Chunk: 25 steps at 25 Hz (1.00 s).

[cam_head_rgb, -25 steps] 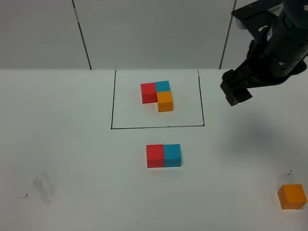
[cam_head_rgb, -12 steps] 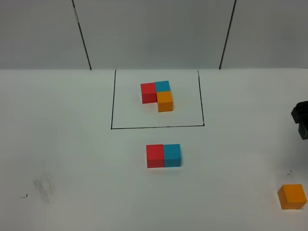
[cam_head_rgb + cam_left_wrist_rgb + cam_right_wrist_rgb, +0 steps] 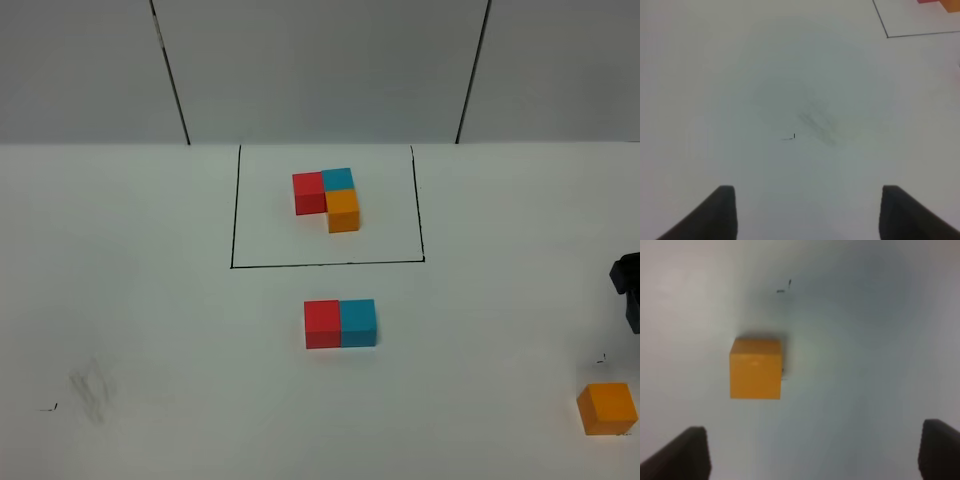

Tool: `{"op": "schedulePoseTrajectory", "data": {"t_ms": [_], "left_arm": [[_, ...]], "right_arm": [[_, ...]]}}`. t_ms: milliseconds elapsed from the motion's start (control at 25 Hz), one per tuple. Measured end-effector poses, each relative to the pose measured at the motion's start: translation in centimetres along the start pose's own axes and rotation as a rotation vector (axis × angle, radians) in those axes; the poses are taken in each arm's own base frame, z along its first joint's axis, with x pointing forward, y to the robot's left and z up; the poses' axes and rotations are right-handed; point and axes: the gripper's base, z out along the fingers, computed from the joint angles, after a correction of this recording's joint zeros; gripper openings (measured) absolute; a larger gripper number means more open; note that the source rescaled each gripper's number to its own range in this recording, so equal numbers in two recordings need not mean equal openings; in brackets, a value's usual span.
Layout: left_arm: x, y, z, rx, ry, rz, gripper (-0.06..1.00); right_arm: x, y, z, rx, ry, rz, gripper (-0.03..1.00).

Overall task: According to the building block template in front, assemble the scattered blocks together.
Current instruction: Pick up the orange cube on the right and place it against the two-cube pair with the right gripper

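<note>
The template is a red, blue and orange L of cubes inside a thin black rectangle outline at the back middle. A loose red cube and a loose light blue cube sit side by side, touching, in front of the outline. The loose orange cube lies alone at the front right; it also shows in the right wrist view. My right gripper is open and empty above the table, short of the orange cube; only its tip shows at the right edge. My left gripper is open over bare table.
A grey smudge and a small black mark lie at the front left. Another small black mark lies beside the orange cube. The white table ends at a grey back wall.
My right arm has swung from beside the outline's right side out to the right edge and lowered toward the orange cube. The cubes have not moved.
</note>
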Motion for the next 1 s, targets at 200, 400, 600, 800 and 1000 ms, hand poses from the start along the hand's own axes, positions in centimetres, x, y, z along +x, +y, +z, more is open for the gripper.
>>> {"op": "schedulePoseTrajectory", "data": {"t_ms": [200,400,600,800,1000], "left_arm": [[0.0,0.0,0.0,0.0,0.0,0.0,0.54],[0.0,0.0,0.0,0.0,0.0,0.0,0.54],[0.0,0.0,0.0,0.0,0.0,0.0,0.54],[0.0,0.0,0.0,0.0,0.0,0.0,0.54],[0.0,0.0,0.0,0.0,0.0,0.0,0.54]], "right_arm": [[1.1,0.6,2.1,-0.046,0.05,0.011,0.71],[1.4,0.9,3.4,-0.069,0.022,0.026,0.71],[1.5,1.4,4.6,-0.107,-0.028,0.058,0.71],[2.2,1.5,5.9,-0.109,-0.029,0.062,0.66],[2.5,1.6,6.6,-0.109,-0.042,0.064,0.55]]}}
